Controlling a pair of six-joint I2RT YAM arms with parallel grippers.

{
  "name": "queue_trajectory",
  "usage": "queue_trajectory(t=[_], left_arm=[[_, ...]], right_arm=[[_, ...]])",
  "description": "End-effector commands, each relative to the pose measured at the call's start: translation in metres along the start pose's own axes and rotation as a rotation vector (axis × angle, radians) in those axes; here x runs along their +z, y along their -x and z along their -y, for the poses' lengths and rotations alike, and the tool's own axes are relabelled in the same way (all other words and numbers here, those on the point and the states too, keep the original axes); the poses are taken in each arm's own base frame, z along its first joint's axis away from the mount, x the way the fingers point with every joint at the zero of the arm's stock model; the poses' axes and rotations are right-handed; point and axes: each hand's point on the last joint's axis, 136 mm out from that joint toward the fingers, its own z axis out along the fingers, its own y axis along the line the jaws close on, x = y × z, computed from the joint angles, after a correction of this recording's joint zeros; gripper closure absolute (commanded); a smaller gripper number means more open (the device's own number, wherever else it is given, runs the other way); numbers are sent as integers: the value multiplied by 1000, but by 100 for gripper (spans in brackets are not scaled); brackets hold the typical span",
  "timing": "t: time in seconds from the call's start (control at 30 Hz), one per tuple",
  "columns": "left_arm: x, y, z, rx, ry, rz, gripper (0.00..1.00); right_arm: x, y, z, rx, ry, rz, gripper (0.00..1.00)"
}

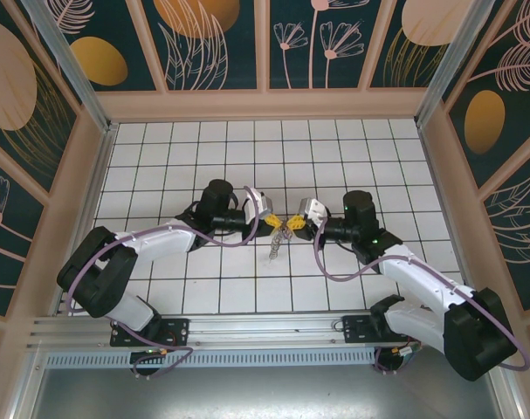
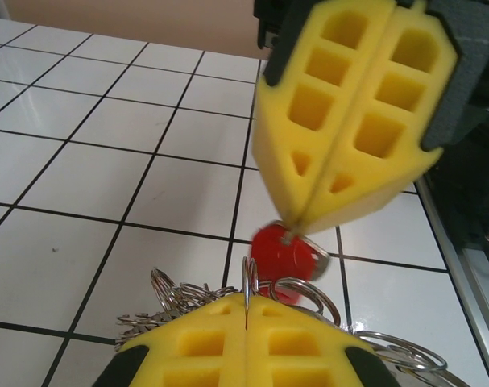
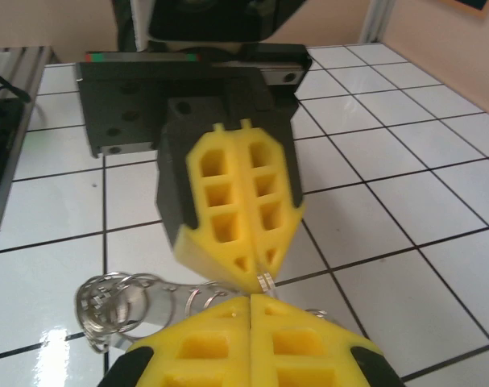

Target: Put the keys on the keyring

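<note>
The key (image 2: 281, 250) has its blade hidden behind the tips of the right gripper (image 2: 300, 222) at 12 o'clock of its red head. That gripper is slightly blurred and cut off by the top edge. At 6 o'clock the left gripper (image 2: 246, 310) covers half the keyring (image 2: 184, 297). Seen from overhead, the dangling pieces (image 1: 274, 248) are too small to tell apart.

Red-headed key (image 2: 283, 251) beside the silvery keyring (image 2: 176, 300); yellow fingers (image 2: 349, 121) flank it; white tiles (image 2: 83, 161), dark-gridded, beneath it; teal walls (image 1: 334, 61) with peach flowers around it.
</note>
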Motion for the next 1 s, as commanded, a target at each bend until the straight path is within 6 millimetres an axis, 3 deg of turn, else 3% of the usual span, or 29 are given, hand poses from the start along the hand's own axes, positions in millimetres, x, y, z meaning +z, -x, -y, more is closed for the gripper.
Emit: queue_trajectory(t=[0.0, 0.23, 0.5, 0.97], left_arm=[[2, 9, 13, 30, -58, 40, 100], [3, 6, 13, 22, -65, 31, 100], [7, 6, 10, -3, -64, 27, 100], [8, 7, 11, -6, -76, 29, 100]], right_arm=[[-5, 9, 6, -58, -54, 33, 100], [-6, -9, 1, -60, -29, -53, 100], [-6, 2, -18, -28, 80, 26, 100], [0, 1, -6, -41, 34, 35, 100]])
